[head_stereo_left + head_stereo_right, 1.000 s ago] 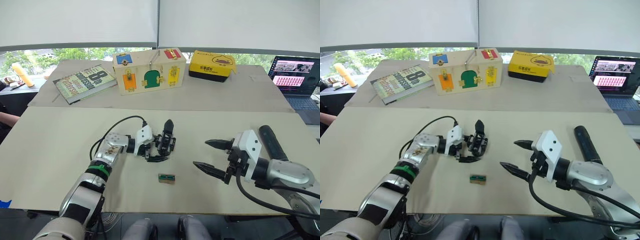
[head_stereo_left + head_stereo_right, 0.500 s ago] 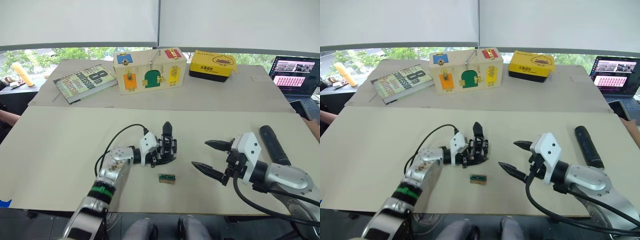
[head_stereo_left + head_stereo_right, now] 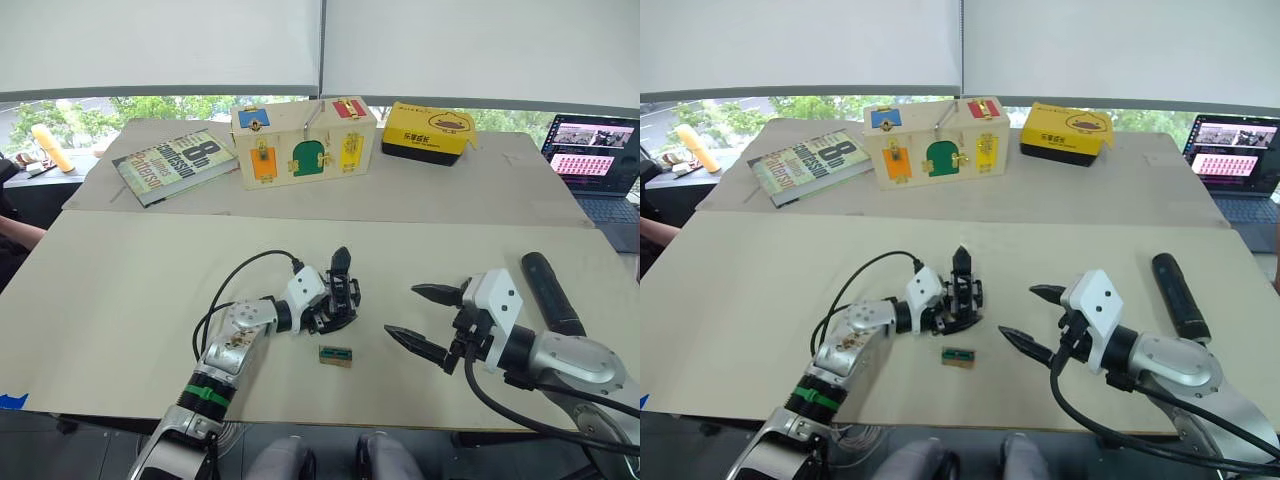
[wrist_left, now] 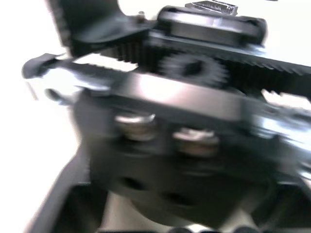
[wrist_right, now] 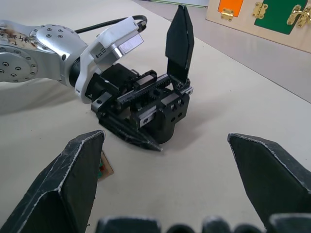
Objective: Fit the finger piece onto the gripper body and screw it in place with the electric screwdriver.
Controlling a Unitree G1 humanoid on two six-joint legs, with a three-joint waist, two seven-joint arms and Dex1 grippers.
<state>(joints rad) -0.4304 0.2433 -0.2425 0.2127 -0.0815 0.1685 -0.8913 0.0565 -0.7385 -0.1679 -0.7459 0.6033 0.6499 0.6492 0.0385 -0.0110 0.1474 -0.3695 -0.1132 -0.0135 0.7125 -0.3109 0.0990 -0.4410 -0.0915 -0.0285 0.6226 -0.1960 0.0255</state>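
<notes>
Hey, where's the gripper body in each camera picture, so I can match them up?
Left eye view: gripper body on the near table, at the left pincer.
Right eye view: just left of centre, same spot.
Left wrist view: very close, its toothed rack and gear across the frame.
Right wrist view: centre, finger pointing up.
Shared landmark: the small green block just in front of it.
</notes>
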